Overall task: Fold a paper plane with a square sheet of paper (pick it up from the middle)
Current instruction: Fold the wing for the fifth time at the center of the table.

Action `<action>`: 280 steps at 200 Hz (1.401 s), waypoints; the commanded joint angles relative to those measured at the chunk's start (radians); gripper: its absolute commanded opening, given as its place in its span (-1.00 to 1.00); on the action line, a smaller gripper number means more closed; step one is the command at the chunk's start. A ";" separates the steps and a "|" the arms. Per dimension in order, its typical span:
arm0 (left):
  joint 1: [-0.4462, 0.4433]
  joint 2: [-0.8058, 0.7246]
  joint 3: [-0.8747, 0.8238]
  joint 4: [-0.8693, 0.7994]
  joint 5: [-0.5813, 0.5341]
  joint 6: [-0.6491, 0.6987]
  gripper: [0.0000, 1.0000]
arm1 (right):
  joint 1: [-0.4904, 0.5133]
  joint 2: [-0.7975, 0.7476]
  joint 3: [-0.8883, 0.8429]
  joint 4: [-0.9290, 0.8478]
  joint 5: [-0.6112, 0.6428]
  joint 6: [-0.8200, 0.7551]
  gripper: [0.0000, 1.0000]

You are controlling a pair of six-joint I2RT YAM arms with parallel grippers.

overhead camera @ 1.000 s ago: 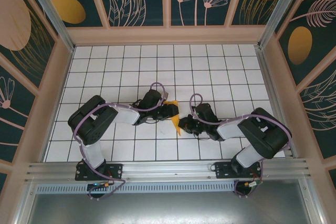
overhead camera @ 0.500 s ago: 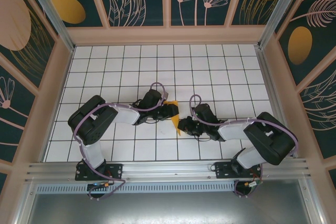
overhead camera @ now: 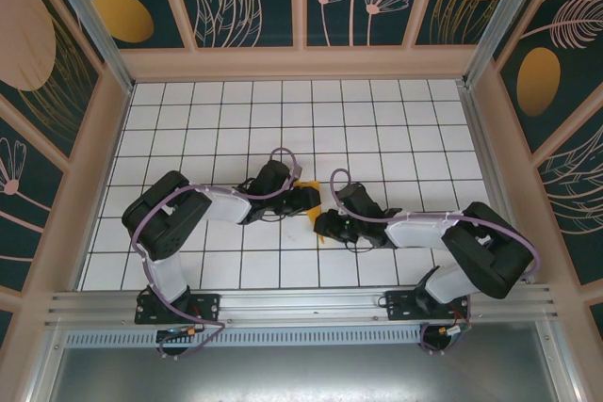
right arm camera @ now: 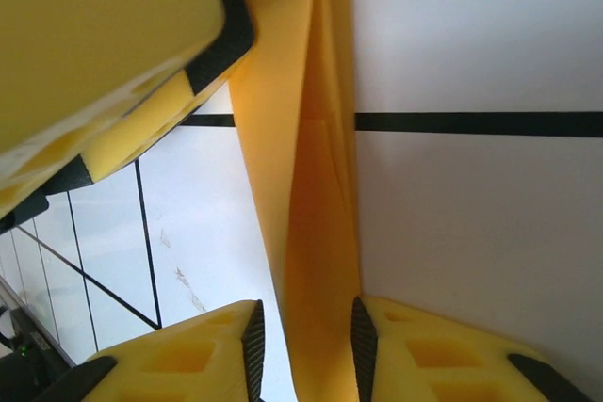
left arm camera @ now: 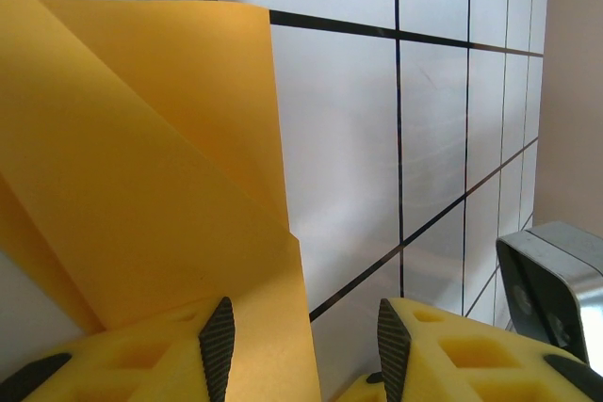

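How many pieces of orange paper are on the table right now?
1: a folded sheet lying between the left gripper and right gripper; both cover part of it.

The left claw (overhead camera: 316,201) and right claw (overhead camera: 321,226) crowd the paper (left arm camera: 141,185); tiled table (overhead camera: 283,120) beyond lies open.

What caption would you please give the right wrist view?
Folded paper runs between the right gripper's parted fingers over the gridded table.

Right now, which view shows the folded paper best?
Left wrist: the paper shows broad folded faces and clear edges. Right wrist gives a narrow, edge-on strip; top external gives a small, distant orange sliver.
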 commanded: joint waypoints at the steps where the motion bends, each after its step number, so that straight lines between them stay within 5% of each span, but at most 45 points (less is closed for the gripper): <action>1: -0.006 0.047 -0.009 -0.096 -0.049 0.030 -0.06 | 0.011 -0.004 0.023 -0.079 0.058 -0.029 -0.32; 110: -0.006 0.047 -0.009 -0.102 -0.049 0.031 -0.07 | 0.017 0.034 -0.017 -0.086 0.094 0.005 -0.72; 184: -0.006 0.046 -0.006 -0.116 -0.047 0.036 -0.08 | 0.019 -0.068 0.001 -0.081 0.082 0.021 -0.57; 280: -0.007 0.046 -0.006 -0.118 -0.046 0.035 -0.08 | 0.001 -0.060 -0.031 -0.019 0.026 0.026 -0.65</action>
